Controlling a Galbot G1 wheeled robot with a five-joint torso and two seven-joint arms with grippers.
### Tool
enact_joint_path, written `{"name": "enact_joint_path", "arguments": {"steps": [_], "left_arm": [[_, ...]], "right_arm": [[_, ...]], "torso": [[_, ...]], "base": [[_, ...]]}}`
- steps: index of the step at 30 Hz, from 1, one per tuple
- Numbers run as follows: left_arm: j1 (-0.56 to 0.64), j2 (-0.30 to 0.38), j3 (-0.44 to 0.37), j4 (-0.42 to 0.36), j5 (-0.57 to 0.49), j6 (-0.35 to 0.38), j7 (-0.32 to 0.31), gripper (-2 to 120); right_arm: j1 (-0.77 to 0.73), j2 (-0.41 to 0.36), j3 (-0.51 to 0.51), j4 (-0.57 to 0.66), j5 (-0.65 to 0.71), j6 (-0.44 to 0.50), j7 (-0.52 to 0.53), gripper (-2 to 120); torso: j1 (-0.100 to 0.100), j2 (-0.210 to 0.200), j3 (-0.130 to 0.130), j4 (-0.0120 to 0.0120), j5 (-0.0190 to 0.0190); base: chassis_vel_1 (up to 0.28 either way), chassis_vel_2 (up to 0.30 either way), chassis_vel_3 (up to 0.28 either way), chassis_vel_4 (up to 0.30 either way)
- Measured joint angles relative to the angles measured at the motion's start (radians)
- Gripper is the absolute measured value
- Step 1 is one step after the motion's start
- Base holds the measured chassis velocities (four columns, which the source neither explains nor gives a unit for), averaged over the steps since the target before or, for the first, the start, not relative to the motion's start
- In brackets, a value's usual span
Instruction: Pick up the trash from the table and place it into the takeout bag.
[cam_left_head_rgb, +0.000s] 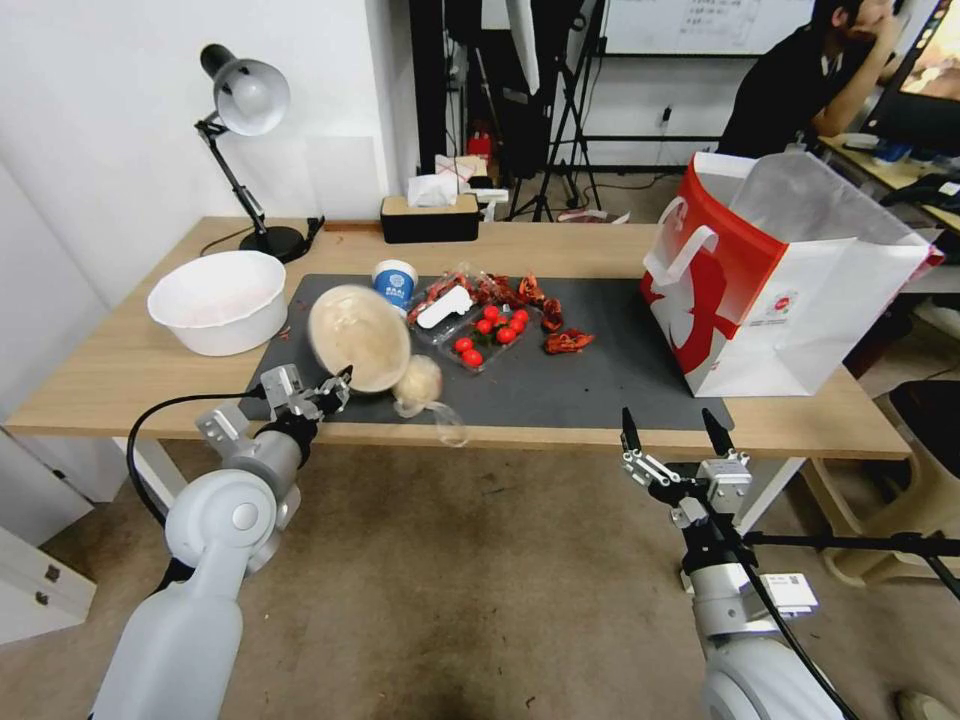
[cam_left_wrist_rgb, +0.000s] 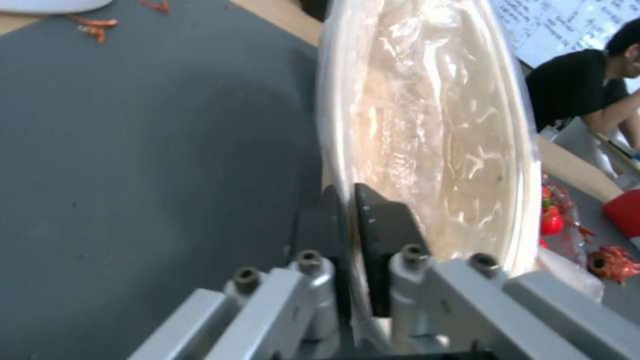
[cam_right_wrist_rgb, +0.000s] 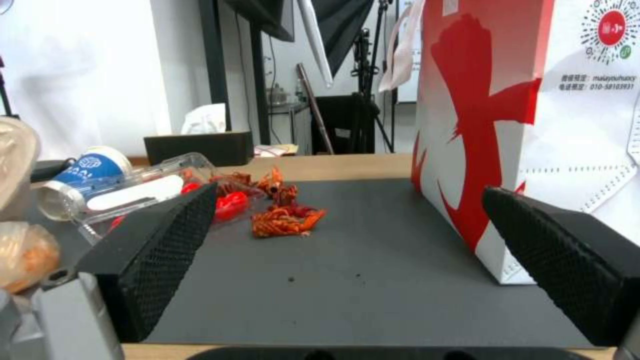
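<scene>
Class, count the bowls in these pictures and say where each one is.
2. A large white bowl stands on the table's left end; a beige shallow bowl is tilted on edge, clamped by the left gripper.

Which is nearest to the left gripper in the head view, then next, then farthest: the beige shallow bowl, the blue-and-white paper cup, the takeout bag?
From the left gripper:
1. Beige shallow bowl, clamped by its rim, tilted above the mat's near-left corner.
2. Blue-and-white paper cup, behind the bowl.
3. Takeout bag, at the table's right end.
</scene>
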Motion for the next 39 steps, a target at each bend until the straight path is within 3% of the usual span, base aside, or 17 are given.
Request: {"name": "enact_joint_path", "arguments": {"steps": [1, 14, 18, 23, 25, 26, 29, 31, 33, 34, 35, 36, 39], "left_arm": [[0.0, 0.001, 0.001, -0.001, 0.005, -0.001, 0.006, 0], [-0.005, 0.014, 0.009, -0.009, 0.035, -0.035, 0.058, 0], [-0.026, 0.034, 0.029, -0.007, 0.065, -0.078, 0.091, 0], [-0.094, 0.106, 0.097, 0.003, 0.121, -0.162, 0.18, 0], [-0.173, 0.17, 0.18, 0.014, 0.125, -0.216, 0.227, 0], [-0.173, 0.17, 0.18, 0.014, 0.125, -0.216, 0.227, 0], [-0.365, 0.261, 0.333, 0.048, 0.124, -0.304, 0.261, 0], [-0.422, 0.281, 0.379, 0.059, 0.123, -0.312, 0.261, 0], [-0.573, 0.31, 0.516, 0.092, 0.099, -0.317, 0.258, 0], [-0.665, 0.313, 0.6, 0.116, 0.081, -0.317, 0.256, 0], [-0.665, 0.313, 0.6, 0.116, 0.081, -0.317, 0.256, 0], [-0.781, 0.299, 0.696, 0.157, 0.061, -0.317, 0.252, 0], [-0.929, 0.244, 0.811, 0.238, 0.04, -0.319, 0.248, 0]], "right_arm": [[0.001, 0.0, 0.0, -0.001, 0.0, 0.0, 0.0, 99], [0.001, 0.002, -0.001, -0.002, -0.001, 0.0, 0.0, 98], [0.0, 0.004, 0.0, -0.001, -0.002, 0.001, 0.0, 98], [-0.002, 0.006, 0.003, 0.004, -0.002, 0.002, 0.0, 99], [-0.005, 0.009, 0.004, 0.007, -0.002, 0.002, 0.0, 99], [-0.005, 0.009, 0.004, 0.007, -0.002, 0.002, 0.0, 99], [-0.01, 0.015, 0.005, 0.007, -0.003, 0.004, -0.003, 99], [-0.011, 0.017, 0.006, 0.007, -0.004, 0.004, -0.003, 99], [-0.014, 0.023, 0.009, 0.007, -0.01, 0.004, -0.003, 99], [-0.014, 0.026, 0.01, 0.006, -0.014, 0.004, -0.003, 99], [-0.014, 0.026, 0.01, 0.006, -0.014, 0.004, -0.003, 99], [-0.01, 0.027, 0.011, 0.002, -0.018, 0.004, -0.003, 99], [-0.003, 0.027, 0.011, -0.005, -0.021, 0.004, -0.003, 99]], "torso": [[0.0, 0.0, 0.0, 0.0, 0.0001], [0.0, 0.0, 0.0, 0.0, 0.0], [0.0, 0.0, 0.0, 0.0, 0.0], [0.0, 0.0, 0.0, -0.0001, -0.0001], [0.0, 0.0, 0.0, 0.0001, -0.0001], [0.0, 0.0, 0.0, 0.0001, -0.0001], [0.0, 0.0, 0.0, -0.0002, 0.0], [0.0, 0.0, 0.0, 0.0, 0.0001], [0.0, 0.0, 0.0, 0.0001, 0.0], [0.0, 0.0, 0.0, -0.0002, 0.0001], [0.0, 0.0, 0.0, -0.0002, 0.0001], [0.0, 0.0, 0.0, -0.0001, 0.0], [0.0, 0.0, 0.0, 0.0, 0.0002]], "base": [[0.0, 0.0, 0.0, 0.0], [0.0, 0.0, 0.0, 0.0], [0.0, 0.0, 0.0, 0.0], [0.0, 0.0, 0.0, 0.0], [0.0, 0.0, 0.0, 0.0], [0.0, 0.0, 0.0, 0.0], [0.0, 0.0, 0.0, 0.0], [0.0, 0.0, 0.0, 0.0], [0.0, 0.0, 0.0, 0.0], [0.0, 0.0, 0.0, 0.0], [0.0, 0.0, 0.0, 0.0], [0.0, 0.0, 0.0, 0.0], [0.0, 0.0, 0.0, 0.0]]}}
